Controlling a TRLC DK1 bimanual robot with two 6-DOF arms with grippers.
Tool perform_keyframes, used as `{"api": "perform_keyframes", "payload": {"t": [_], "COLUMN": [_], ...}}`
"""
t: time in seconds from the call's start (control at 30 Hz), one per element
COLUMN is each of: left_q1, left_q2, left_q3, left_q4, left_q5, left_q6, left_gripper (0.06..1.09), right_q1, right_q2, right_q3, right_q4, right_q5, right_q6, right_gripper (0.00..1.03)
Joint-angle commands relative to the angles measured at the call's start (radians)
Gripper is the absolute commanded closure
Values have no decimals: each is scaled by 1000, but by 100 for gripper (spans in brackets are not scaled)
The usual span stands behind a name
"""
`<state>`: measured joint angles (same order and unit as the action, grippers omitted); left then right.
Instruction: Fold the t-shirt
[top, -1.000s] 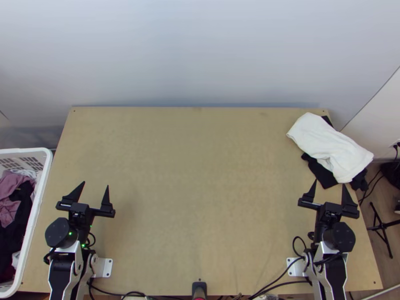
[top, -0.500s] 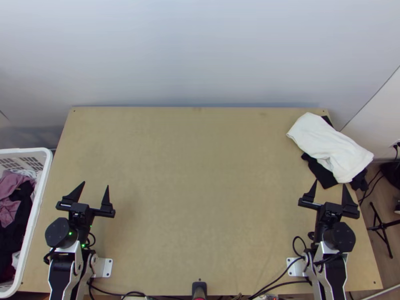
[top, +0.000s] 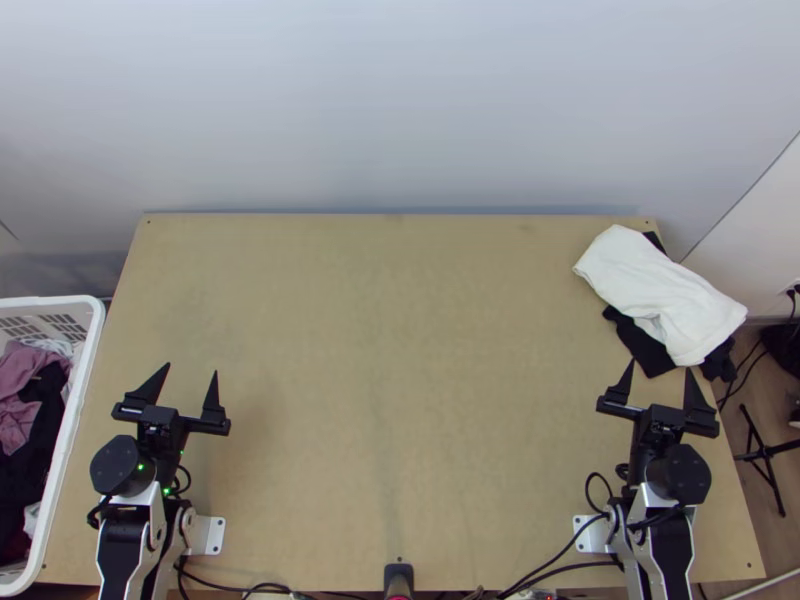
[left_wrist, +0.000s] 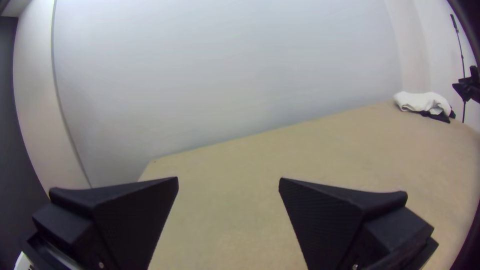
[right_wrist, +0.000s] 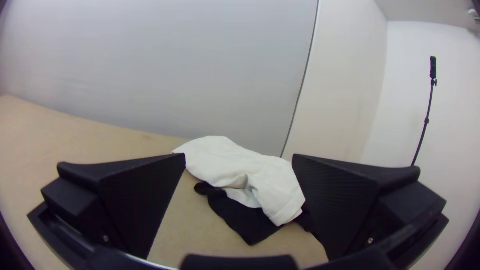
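Holds the left gripper (top: 190, 368) wide open above the table's near left part, with both black fingers well apart. Has the right gripper (top: 660, 366) likewise spread wide above the near right part of the table (top: 400, 350). Farther out, shows a white cloth (top: 655, 290) loosely bunched on top of a black cloth (top: 640, 345), at the table's far right and reaching past its right edge. Cannot tell the t-shirt for certain between these two. Has a white basket (top: 78, 390) of mauve and dark garments just beside the table's left edge.
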<state>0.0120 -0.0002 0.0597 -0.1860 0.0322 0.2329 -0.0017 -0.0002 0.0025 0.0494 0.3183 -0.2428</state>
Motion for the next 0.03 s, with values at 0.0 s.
{"api": "perform_keyframes", "payload": {"t": [0.0], "left_q1": [0], "left_q2": [0], "left_q3": [0], "left_q4": [0], "left_q5": [0], "left_q6": [0], "left_gripper": [10], "right_q1": [0], "right_q2": [0], "right_q3": [1], "right_q4": [0], "right_q5": [1], "right_q6": [0], "right_gripper": [4]}}
